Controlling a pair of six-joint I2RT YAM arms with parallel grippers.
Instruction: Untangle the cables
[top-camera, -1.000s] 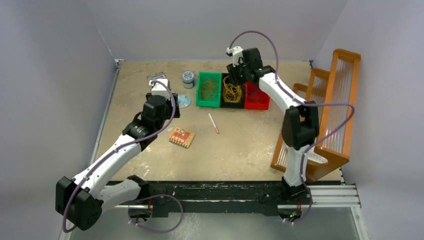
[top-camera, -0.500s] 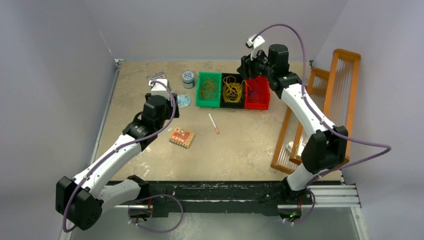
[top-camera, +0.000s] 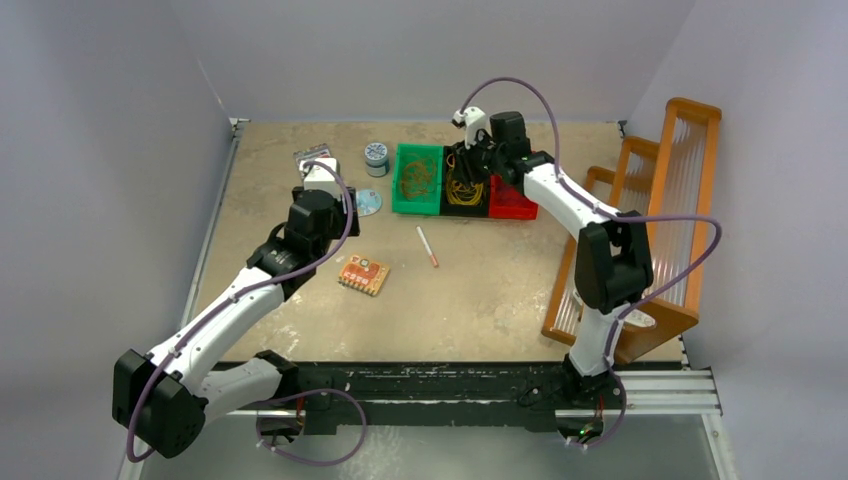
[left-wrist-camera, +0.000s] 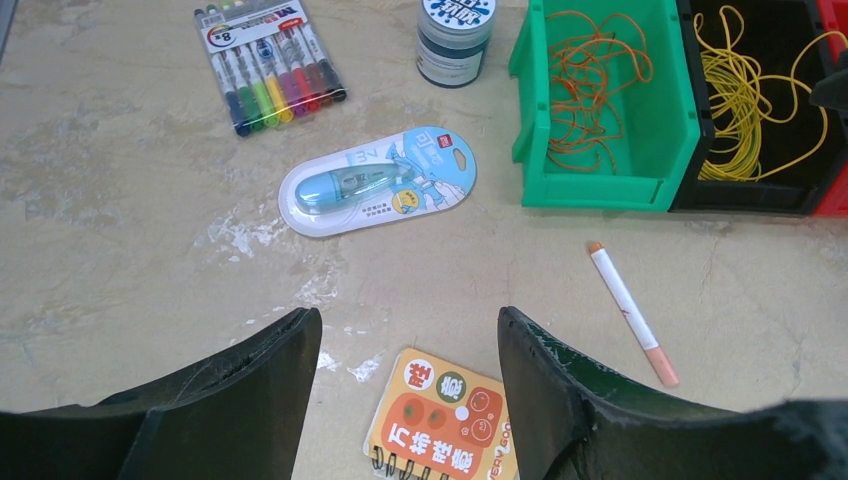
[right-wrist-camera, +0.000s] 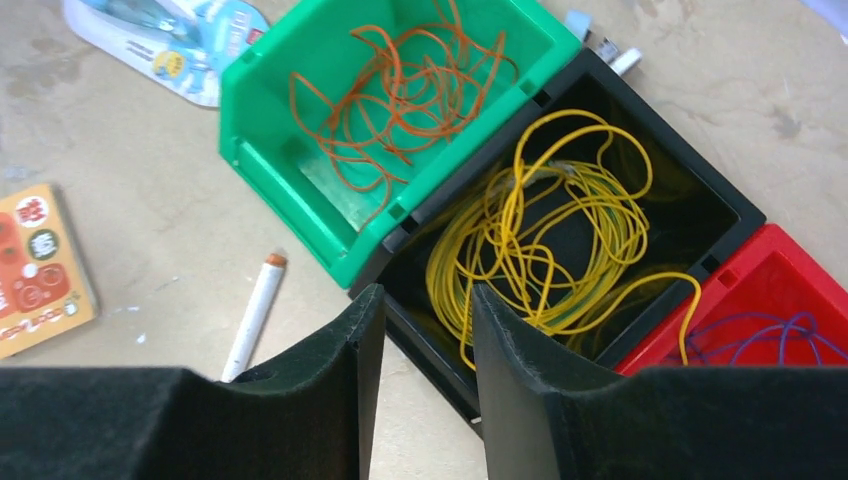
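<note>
Top external view: my right arm is back over the black bin after swinging out above the red one; my left arm is unmoved.
Left pincer (left-wrist-camera: 407, 322): fingers wide apart, empty, above bare table.
Green bin (left-wrist-camera: 600, 190): orange cables (left-wrist-camera: 590, 90) lie loose inside.
Black bin (right-wrist-camera: 690, 215): yellow cables (right-wrist-camera: 520, 265) are coiled inside, with one strand trailing into the next bin.
Red bin (right-wrist-camera: 800, 275): purple cables (right-wrist-camera: 770, 330).
Right pincer (right-wrist-camera: 425, 298): fingers slightly apart, holding nothing.
Meaning: colours look sorted; I judge that stray yellow strand is what remains.
</note>
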